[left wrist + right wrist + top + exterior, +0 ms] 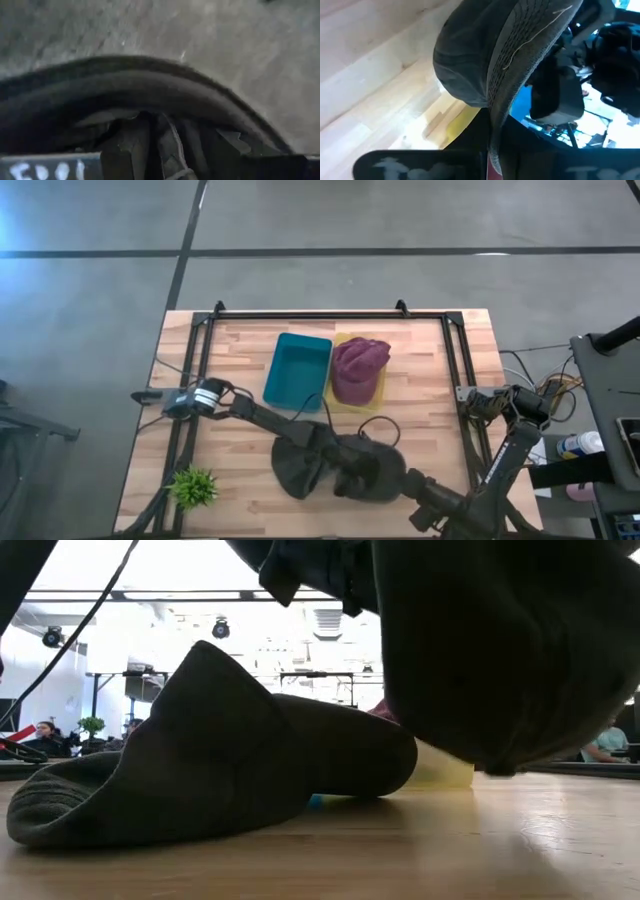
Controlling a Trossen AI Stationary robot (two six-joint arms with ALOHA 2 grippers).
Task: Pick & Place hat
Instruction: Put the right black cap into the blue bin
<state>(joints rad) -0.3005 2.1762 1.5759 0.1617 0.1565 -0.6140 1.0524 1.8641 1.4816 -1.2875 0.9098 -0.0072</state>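
Two dark hats are at the 6 o'clock side of the wooden worktop (420, 430), one lying on the wood, the other held up off it. The right jaws (362, 472) are pinched tight on the raised hat's knit edge. The left jaws (318, 442) are spread apart, tucked into that hat's floppy side. At 12 o'clock sit a blue bin (297, 370) and a purple hat (358, 368) on a yellow tray (372, 399).

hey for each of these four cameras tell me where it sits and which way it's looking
High: overhead, straight down on the table; both arms show, meeting at the raised dark hat.
Low: table height, level across into the room; dark hats fill it.
Left wrist: on the left arm; hat fabric pressed close, left tool at the edge.
Right wrist: on the right arm; right tool pinching the hat's brim.
Shared: the raised hat shows in all four.
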